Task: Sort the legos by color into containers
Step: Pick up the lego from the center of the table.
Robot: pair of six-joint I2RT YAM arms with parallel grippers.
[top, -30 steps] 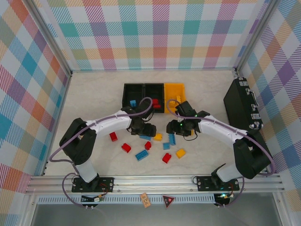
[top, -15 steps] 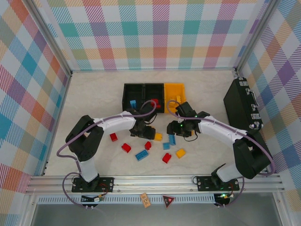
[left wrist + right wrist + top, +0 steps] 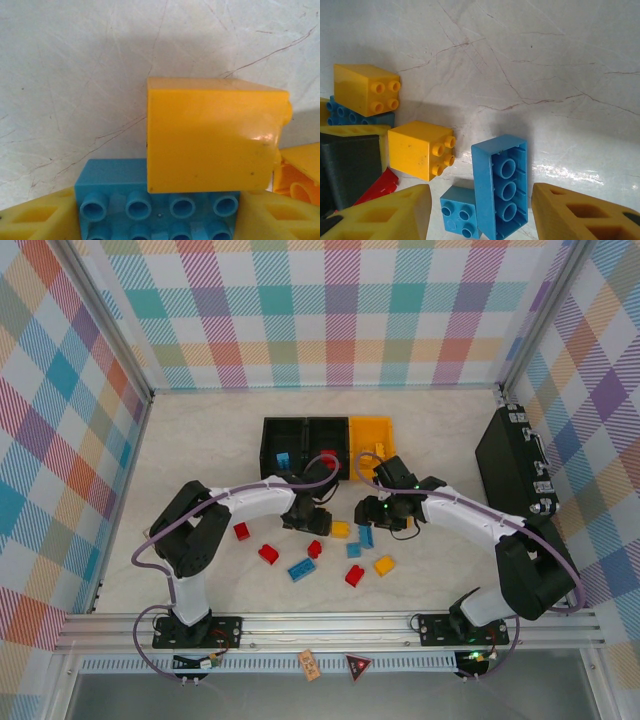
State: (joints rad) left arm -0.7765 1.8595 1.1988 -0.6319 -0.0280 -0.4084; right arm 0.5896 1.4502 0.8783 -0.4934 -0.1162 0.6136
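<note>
Brackets blue brick (image 3: 159, 210) with left gripper (image 3: 159, 227) jaws, cannot tell if clamped. Holds right gripper (image 3: 481, 202) jaws apart over long blue brick (image 3: 502, 185) on surface (image 3: 555, 70). Likely light, stiff, slick; pinch flat sides.

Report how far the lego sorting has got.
Done: a blue brick in the left black bin, a red brick in the middle black bin. In hand: the left gripper brackets a blue lego, grip unclear; the right gripper hovers open. Left: about nine loose bricks on the table.
</note>
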